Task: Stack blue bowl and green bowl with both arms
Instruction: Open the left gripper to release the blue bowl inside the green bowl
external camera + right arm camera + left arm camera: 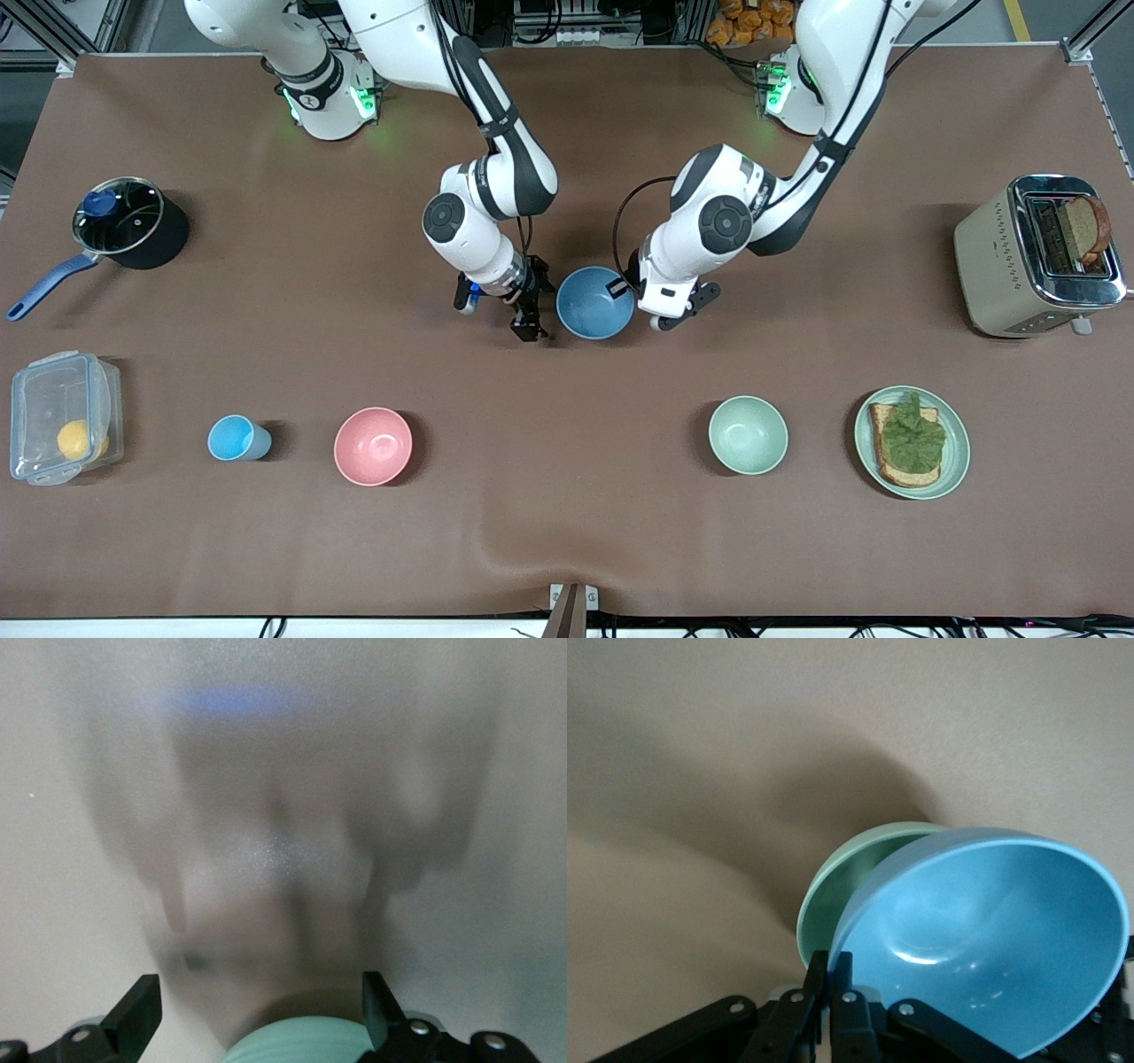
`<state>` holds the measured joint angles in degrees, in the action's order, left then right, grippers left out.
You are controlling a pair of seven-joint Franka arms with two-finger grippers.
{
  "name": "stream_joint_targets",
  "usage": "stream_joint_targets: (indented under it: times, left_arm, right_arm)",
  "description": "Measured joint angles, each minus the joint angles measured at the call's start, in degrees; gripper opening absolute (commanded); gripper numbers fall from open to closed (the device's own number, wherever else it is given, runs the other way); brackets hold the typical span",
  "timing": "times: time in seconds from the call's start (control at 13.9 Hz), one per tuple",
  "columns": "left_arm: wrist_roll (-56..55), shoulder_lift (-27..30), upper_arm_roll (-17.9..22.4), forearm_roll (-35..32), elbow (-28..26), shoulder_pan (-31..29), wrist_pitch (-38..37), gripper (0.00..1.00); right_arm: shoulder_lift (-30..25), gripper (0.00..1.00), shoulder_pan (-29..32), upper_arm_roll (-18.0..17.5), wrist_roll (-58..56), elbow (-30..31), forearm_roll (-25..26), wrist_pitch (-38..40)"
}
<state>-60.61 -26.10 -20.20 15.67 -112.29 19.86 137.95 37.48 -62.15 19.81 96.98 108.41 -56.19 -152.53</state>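
A brown cloth-covered table [567, 532] carried everything. At the left arm's end stood a cream metal toaster [1001, 266] with a slice of bread in it; at the right arm's end were a black saucepan with a glass lid [133, 221] and a clear plastic lidded box [62, 416].

Nearer the front camera lay a round pale green plate [959, 443] with toast and a leaf, a pale mint-green bowl [748, 434], a pink round bowl [373, 446] and a small light-blue cup [235, 438].

At mid-table the left gripper [620, 288] had its jaws pinched tight on the rim of the plain sky-blue bowl [594, 306]. In the left wrist view that bowl was tilted, with the pale sage-green bowl [842, 895] just under it; whether they touched could not be told.

The right gripper [527, 315] was just beside the blue bowl, toward the right arm's end, jaws spread wide and holding nothing.
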Motion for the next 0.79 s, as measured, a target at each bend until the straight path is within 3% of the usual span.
stream_joint_targets:
  times: [0.79]
  left_arm:
    - [-0.1,0.0,-0.1,0.0,-2.2,1.2,1.4,0.0]
  right_arm:
    - [0.0,1.0,0.0,0.0,0.0,0.0,0.0,0.0]
